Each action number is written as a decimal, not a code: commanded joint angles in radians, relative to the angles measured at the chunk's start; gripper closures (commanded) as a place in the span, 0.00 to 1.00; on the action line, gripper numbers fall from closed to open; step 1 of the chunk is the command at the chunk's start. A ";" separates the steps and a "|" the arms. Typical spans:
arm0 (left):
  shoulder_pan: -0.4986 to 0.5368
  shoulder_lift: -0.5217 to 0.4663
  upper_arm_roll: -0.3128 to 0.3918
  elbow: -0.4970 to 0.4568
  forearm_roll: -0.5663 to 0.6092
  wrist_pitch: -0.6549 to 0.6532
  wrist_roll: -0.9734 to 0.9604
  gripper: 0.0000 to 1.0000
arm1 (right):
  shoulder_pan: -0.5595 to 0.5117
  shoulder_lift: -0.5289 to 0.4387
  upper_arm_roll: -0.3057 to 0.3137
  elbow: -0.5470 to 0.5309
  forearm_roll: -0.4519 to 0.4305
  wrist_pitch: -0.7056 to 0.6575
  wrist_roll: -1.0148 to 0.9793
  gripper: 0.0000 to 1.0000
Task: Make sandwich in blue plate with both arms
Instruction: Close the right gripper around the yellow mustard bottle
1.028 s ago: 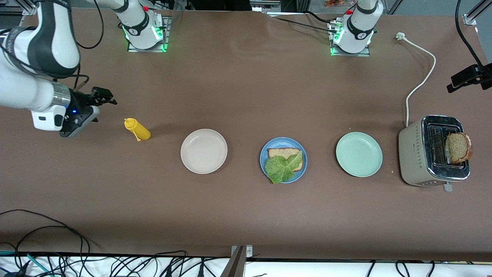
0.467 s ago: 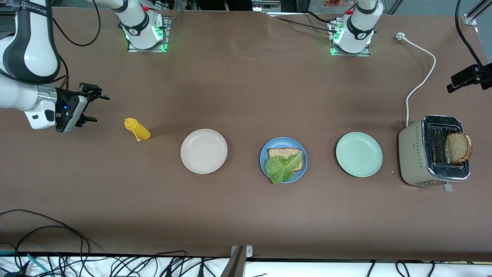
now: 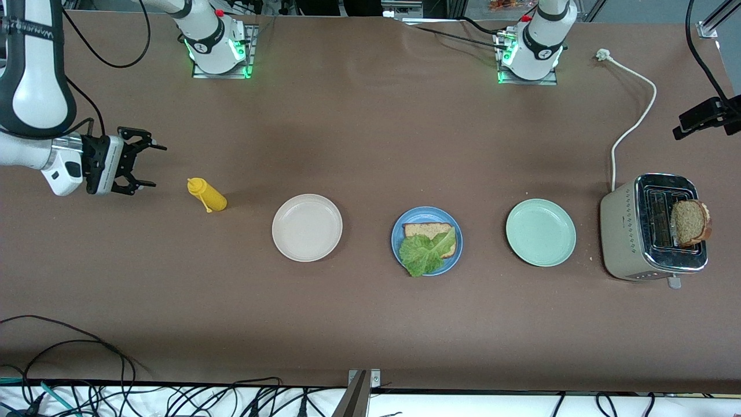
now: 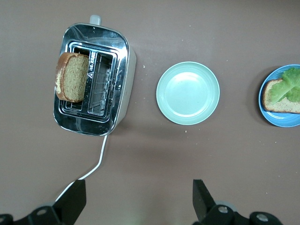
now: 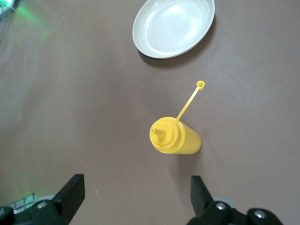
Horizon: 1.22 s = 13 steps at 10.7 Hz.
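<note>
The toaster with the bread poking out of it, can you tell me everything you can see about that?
The toaster is a beige box with a shiny chrome top and two slots with wire racks. A brown bread slice with a darker crust stands up out of one slot; the second slot is empty. A lever knob sticks out of the end nearer the front camera. Its white cord trails over the table, the plug lying loose. It stands at the left arm's end, beside the pale green plate, not touching it.
</note>
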State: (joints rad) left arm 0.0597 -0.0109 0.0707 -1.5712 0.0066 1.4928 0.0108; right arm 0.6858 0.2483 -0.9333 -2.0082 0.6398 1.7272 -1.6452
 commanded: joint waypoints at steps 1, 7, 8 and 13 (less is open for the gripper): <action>0.006 0.008 -0.003 0.026 0.001 -0.019 0.000 0.00 | -0.080 0.144 0.007 0.009 0.197 -0.078 -0.294 0.00; 0.006 0.008 -0.003 0.026 0.001 -0.019 -0.002 0.00 | -0.299 0.319 0.225 0.051 0.412 -0.120 -0.583 0.00; 0.006 0.008 -0.003 0.026 0.001 -0.019 -0.002 0.00 | -0.301 0.342 0.225 0.058 0.434 -0.144 -0.616 0.00; 0.008 0.008 -0.002 0.025 0.001 -0.019 0.000 0.00 | -0.311 0.460 0.225 0.088 0.584 -0.241 -0.827 0.00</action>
State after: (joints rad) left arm 0.0607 -0.0092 0.0718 -1.5686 0.0066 1.4927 0.0108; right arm 0.3929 0.6362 -0.7147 -1.9703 1.1652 1.5447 -2.4047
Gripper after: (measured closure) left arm 0.000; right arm 0.000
